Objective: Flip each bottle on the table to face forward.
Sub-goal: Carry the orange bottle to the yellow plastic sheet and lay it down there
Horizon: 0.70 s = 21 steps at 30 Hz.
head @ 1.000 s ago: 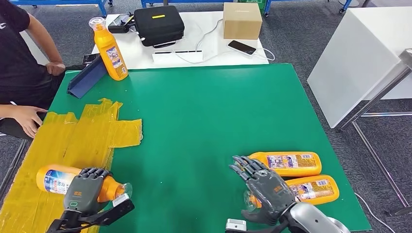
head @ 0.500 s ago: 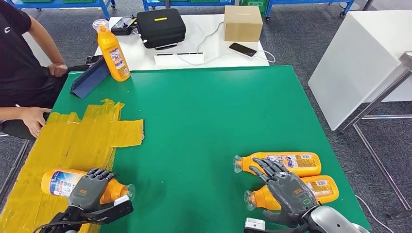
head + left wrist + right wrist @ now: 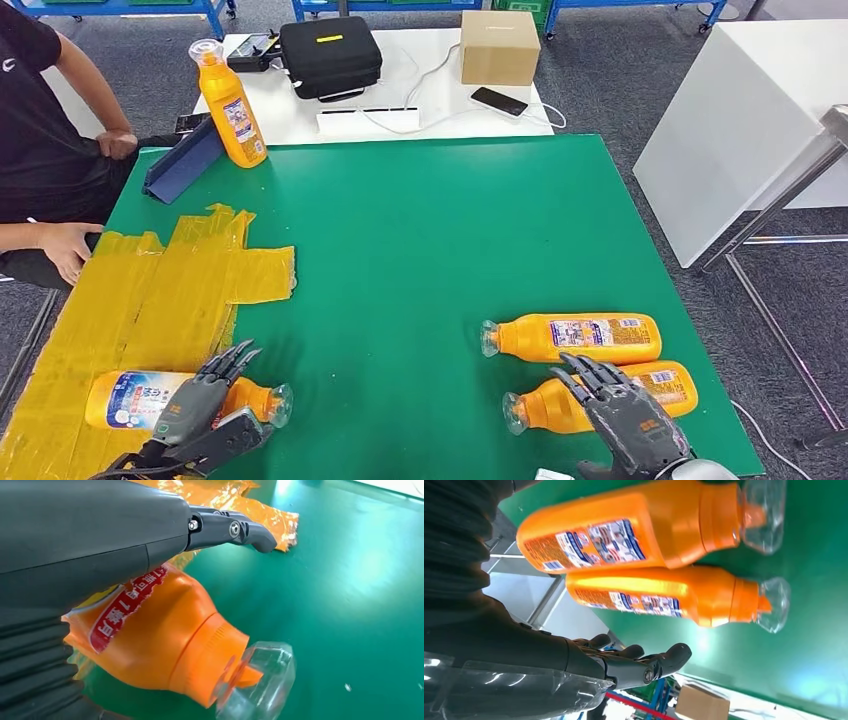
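Orange bottles (image 3: pixel 575 337) with clear caps — green table (image 3: pixel 420 230), yellow tape patch (image 3: pixel 150 290), grey hands (image 3: pixel 625 420).

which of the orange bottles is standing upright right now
The bottle at the far left corner of the green table, beside the blue holder. The other three lie on their sides near the robot.

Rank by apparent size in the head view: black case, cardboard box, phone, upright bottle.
1. black case, largest.
2. cardboard box and upright bottle: look too alike in area to rank; the box is wider, the bottle taller.
3. phone, smallest.
All sit at a similar far distance, so nearness skews this little.
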Each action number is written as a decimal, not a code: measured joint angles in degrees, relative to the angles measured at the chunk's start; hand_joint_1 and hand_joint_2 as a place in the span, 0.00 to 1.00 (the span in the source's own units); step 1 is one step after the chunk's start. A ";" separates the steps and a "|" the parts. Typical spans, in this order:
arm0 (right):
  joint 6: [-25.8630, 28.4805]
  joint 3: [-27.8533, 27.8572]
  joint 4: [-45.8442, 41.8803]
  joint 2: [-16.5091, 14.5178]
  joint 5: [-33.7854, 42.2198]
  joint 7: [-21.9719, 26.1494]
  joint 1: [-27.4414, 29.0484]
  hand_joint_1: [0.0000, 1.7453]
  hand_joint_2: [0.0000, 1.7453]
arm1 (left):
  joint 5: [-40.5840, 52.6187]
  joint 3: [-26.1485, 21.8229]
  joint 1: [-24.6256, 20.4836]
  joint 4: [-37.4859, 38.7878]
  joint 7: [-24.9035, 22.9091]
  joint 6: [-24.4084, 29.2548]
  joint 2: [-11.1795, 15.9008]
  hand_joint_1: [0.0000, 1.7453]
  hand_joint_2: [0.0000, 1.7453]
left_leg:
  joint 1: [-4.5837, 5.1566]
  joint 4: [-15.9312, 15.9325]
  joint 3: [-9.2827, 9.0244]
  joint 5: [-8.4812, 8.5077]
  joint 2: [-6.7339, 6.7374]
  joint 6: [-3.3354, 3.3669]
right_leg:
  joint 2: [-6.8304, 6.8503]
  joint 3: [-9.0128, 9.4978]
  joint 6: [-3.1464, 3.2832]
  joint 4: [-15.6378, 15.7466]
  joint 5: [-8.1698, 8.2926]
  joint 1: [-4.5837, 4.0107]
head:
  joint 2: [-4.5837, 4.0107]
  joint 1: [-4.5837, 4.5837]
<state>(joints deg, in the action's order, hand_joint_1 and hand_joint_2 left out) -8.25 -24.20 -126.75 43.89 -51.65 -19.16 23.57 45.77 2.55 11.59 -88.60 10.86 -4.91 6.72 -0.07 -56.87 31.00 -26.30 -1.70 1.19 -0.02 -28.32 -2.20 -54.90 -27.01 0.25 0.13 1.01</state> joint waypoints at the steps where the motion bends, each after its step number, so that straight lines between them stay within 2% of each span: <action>1: 0.01 0.01 0.00 0.21 -0.01 -0.02 0.22 0.00 1.00 | -0.08 0.01 0.26 -0.33 0.00 -0.09 -0.01 0.00 0.00 | 0.00 0.00 0.00 -0.01 0.01 -0.01 | 0.00 -0.14 0.00 0.00 -0.01 0.00 | 0.00 0.00; 9: 0.33 0.04 0.01 0.96 -0.01 -0.73 0.85 0.00 1.00 | -1.94 0.01 1.29 -1.59 0.25 -0.82 -0.04 0.00 0.00 | -0.02 0.01 0.02 -0.02 0.03 -0.03 | -0.01 -0.32 0.02 0.00 -0.01 -0.02 | 0.00 0.01; 14: 2.92 1.41 0.02 1.55 0.72 -3.83 2.98 0.00 1.00 | -12.33 -0.03 3.59 -5.24 1.53 -3.55 -0.63 0.00 0.00 | -0.02 -0.02 0.24 0.00 0.06 -0.01 | -0.02 -0.04 -0.01 -0.01 0.01 -0.01 | 0.00 0.01; 21: 4.45 7.41 0.65 1.18 0.44 -5.72 7.76 0.00 1.00 | -27.88 -1.04 7.25 -13.45 3.48 -9.09 -2.95 0.00 0.00 | 0.00 -0.03 0.34 -0.02 0.10 -0.01 | -0.03 -0.35 -0.01 0.00 0.01 0.00 | 0.00 0.01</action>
<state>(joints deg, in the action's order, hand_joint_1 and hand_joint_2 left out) -3.80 -16.79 -126.10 45.08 -51.21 -24.88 31.33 17.89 1.50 18.85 -102.05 14.34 -14.01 3.77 -0.07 -56.89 31.34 -26.32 -1.60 1.19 -0.05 -28.67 -2.21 -54.89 -27.00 0.26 0.13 1.02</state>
